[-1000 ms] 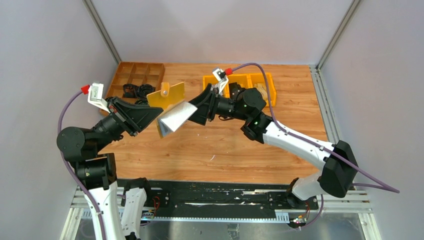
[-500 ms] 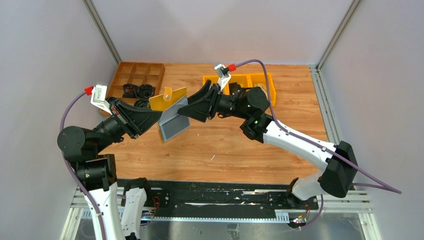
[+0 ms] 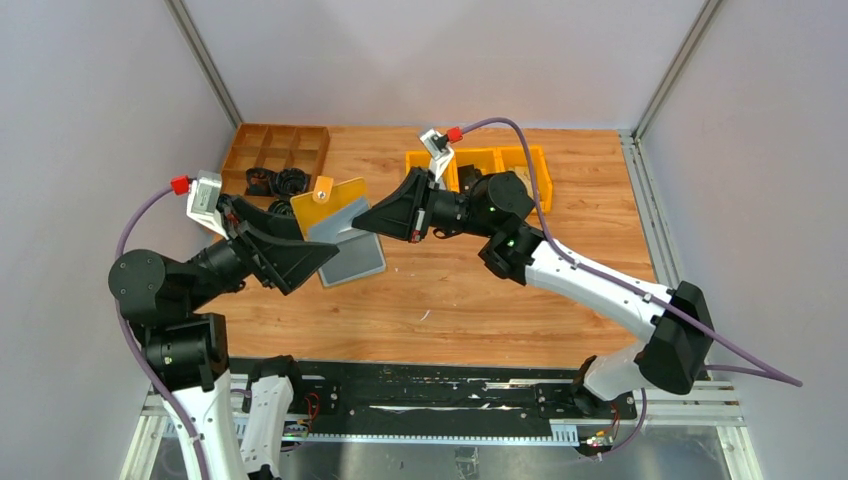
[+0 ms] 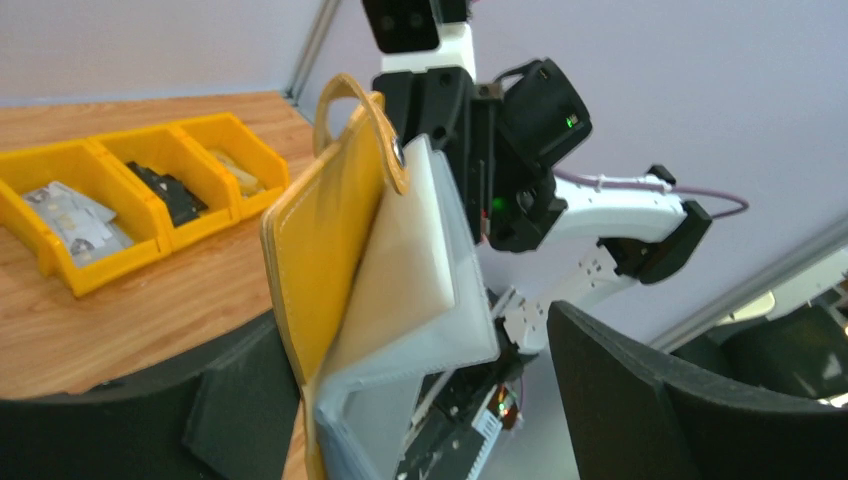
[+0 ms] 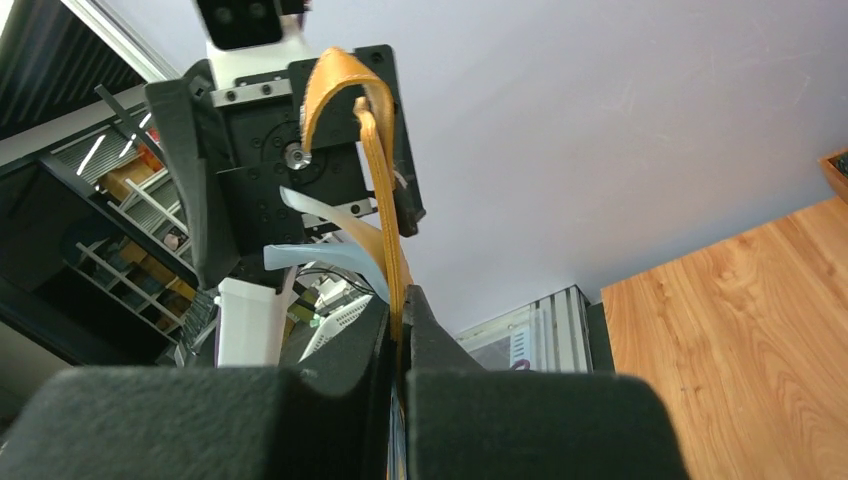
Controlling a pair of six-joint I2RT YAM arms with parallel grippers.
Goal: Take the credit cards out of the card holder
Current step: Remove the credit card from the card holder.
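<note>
Two claws, one holder [image 3: 335, 203], held in the air over the table [image 3: 480, 310], between the arms and well apart from the bins [image 4: 110, 215].

Description: mustard fold-over wallet, snap tab uppermost, hanging open like a book. By the look it is soft, floppy and light, and likely to swing or fold if pulled from one side only.

Grip: right claw [image 5: 402, 296] closed, pinching the yellow cover at its edge. It is the sole hold on the item.

Spare: left claw [image 4: 415, 320] with jaws wide, one finger on each side of the holder's lower end, gripping nothing.

Contents: cards [image 4: 415, 265], taken to be the pale flat leaves fanned out from the inside, though card and sleeve are hard to tell apart here. None is out yet. Judged thin, stiff, light and smooth — slippery to pads, apt to slide back or drop.

Where to take hold: the free edge of one pale leaf, away from the spine, pinching the flat faces rather than the thin rim. Draw it out along the sleeve's mouth, with the cover held firm by the right claw. Risk: taking two leaves at once, or sleeve with card.
</note>
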